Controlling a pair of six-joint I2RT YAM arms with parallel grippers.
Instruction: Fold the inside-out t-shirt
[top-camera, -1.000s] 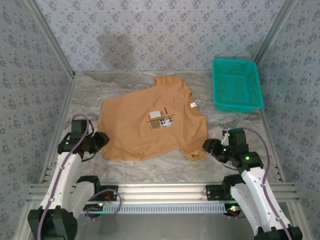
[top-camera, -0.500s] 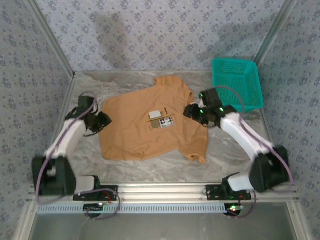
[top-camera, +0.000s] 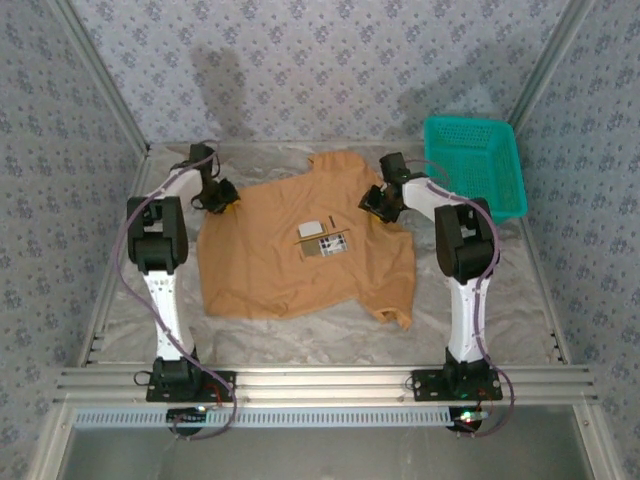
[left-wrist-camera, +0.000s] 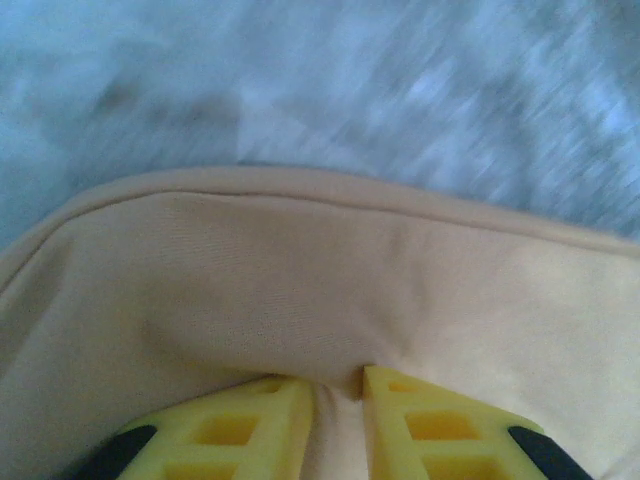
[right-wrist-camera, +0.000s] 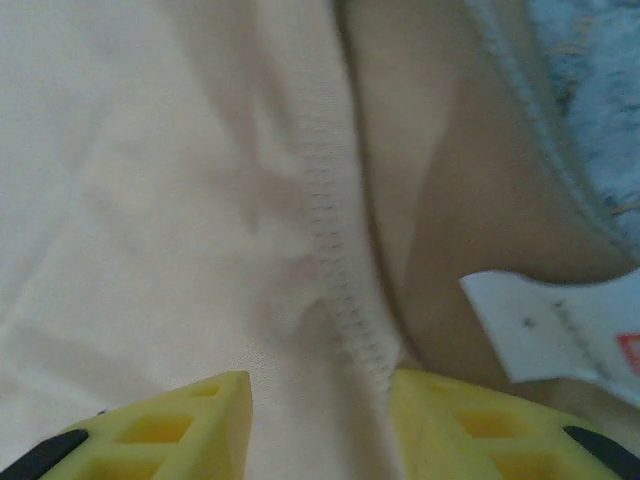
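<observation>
The inside-out t-shirt (top-camera: 290, 265) lies spread flat on the marble table (top-camera: 490, 290), tan, with a grey printed patch (top-camera: 328, 246) and a small white label (top-camera: 311, 228) near its middle. My left gripper (top-camera: 224, 196) sits at the shirt's far-left corner. In the left wrist view its yellow fingers (left-wrist-camera: 250, 415) stand close together with a pinch of tan cloth (left-wrist-camera: 300, 270) between them. My right gripper (top-camera: 377, 201) rests on the shirt's far-right shoulder. There its fingers (right-wrist-camera: 190, 420) stand apart, astride a stitched seam (right-wrist-camera: 335, 260), beside a white neck label (right-wrist-camera: 550, 325).
A teal mesh basket (top-camera: 478, 212) stands at the table's back right, just beyond my right arm. Patterned walls close in the back and both sides. A metal rail (top-camera: 320, 380) runs along the near edge.
Both arms have swung from the near edge out to the shirt's far side, left to the far-left corner, right to the shoulder. Both pairs of fingers have narrowed.
</observation>
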